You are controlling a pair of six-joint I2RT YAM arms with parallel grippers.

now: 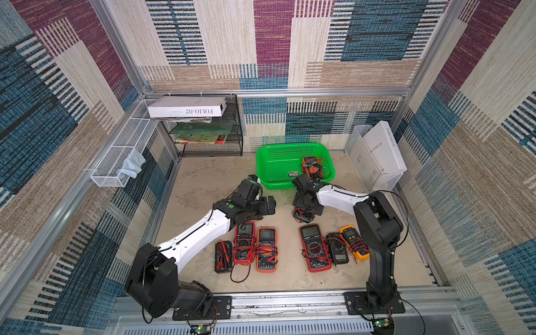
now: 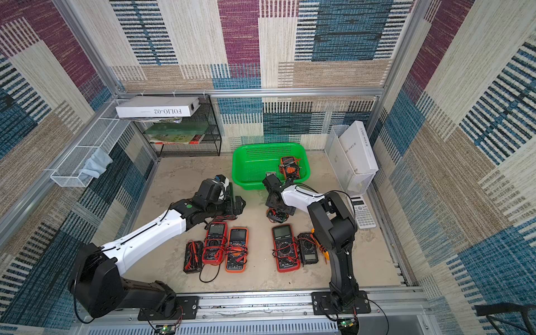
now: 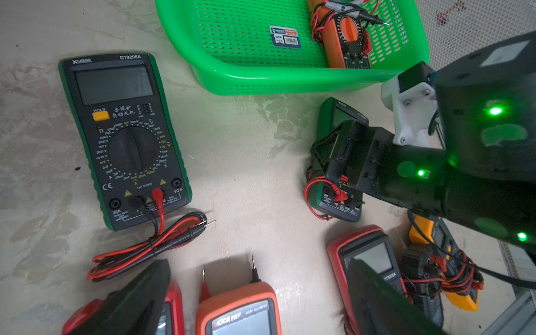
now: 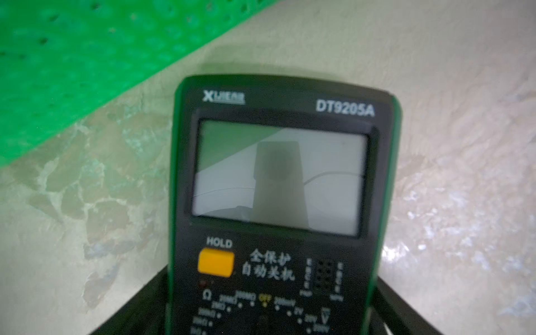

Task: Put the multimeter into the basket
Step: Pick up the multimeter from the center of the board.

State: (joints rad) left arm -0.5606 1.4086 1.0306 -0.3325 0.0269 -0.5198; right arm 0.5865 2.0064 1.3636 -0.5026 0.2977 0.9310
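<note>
The green basket point(image 1: 293, 185) point(image 2: 261, 185) point(image 3: 261, 78) point(image 4: 58, 72) stands at the back of the table, and an orange multimeter point(image 1: 313, 168) point(image 3: 345, 37) lies in its right end. Just in front of it a green-edged multimeter point(image 1: 303, 216) point(image 2: 277, 215) point(image 3: 336, 200) point(image 4: 278, 174) lies low on the table. My right gripper point(image 1: 303, 211) point(image 4: 274, 275) is down over it, a finger against each long side. My left gripper point(image 1: 268, 204) point(image 3: 258, 266) hangs open above the near row of meters, holding nothing.
A second green multimeter point(image 3: 124, 139) with loose leads lies under my left wrist. Several meters point(image 1: 266, 249) point(image 1: 314, 246) lie in a row near the front. A calculator point(image 2: 361, 213), white boxes point(image 1: 377, 150), a black mesh rack point(image 1: 208, 127) and a white wire basket point(image 1: 124, 150) line the edges.
</note>
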